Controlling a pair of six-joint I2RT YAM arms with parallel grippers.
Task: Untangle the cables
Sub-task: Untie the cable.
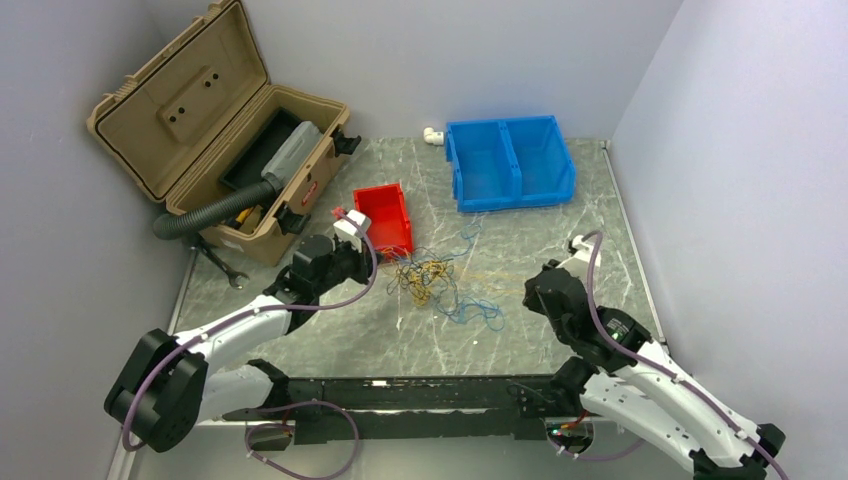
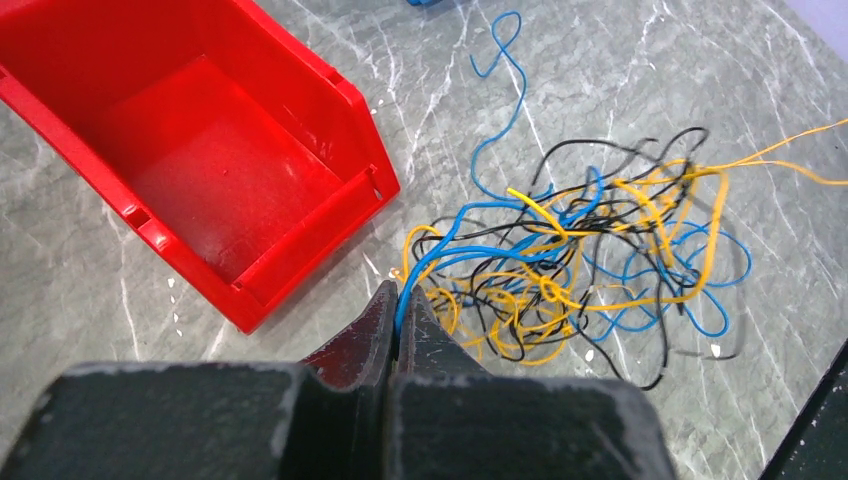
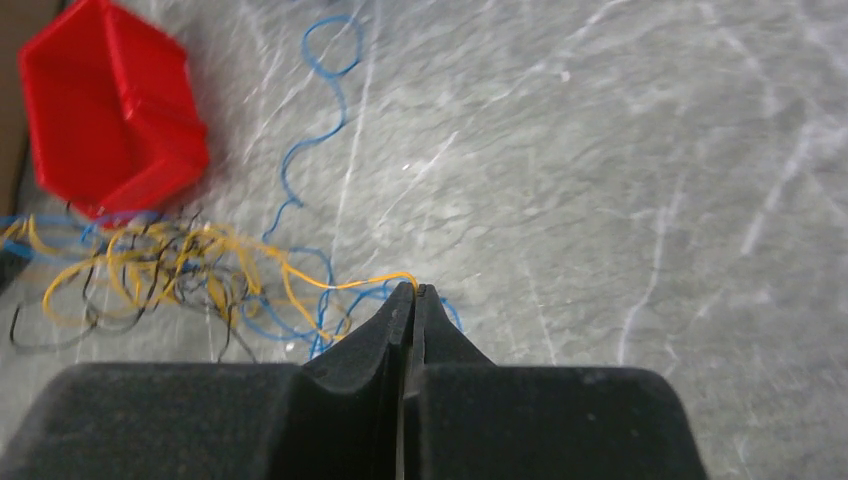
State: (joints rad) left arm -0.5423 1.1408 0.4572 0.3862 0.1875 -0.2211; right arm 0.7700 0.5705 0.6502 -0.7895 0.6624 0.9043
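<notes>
The cables (image 1: 430, 280) lie as a loose tangle of thin blue, yellow-orange and black wires on the marble table (image 1: 520, 330), in front of the red bin. My left gripper (image 2: 402, 300) is shut on a blue wire (image 2: 450, 232) that runs from its tips into the tangle (image 2: 580, 260). At the tangle's right side my right gripper (image 3: 414, 292) is shut on a yellow-orange wire (image 3: 340, 284) that leads left into the pile (image 3: 160, 265). From above, the left gripper (image 1: 385, 262) sits left of the tangle and the right gripper (image 1: 532, 285) to its right.
A small empty red bin (image 1: 384, 216) stands just behind the tangle. A blue two-compartment bin (image 1: 510, 163) is at the back. An open tan toolbox (image 1: 215, 130) with a black corrugated hose (image 1: 200, 212) sits at the back left, a wrench (image 1: 222, 265) beside it.
</notes>
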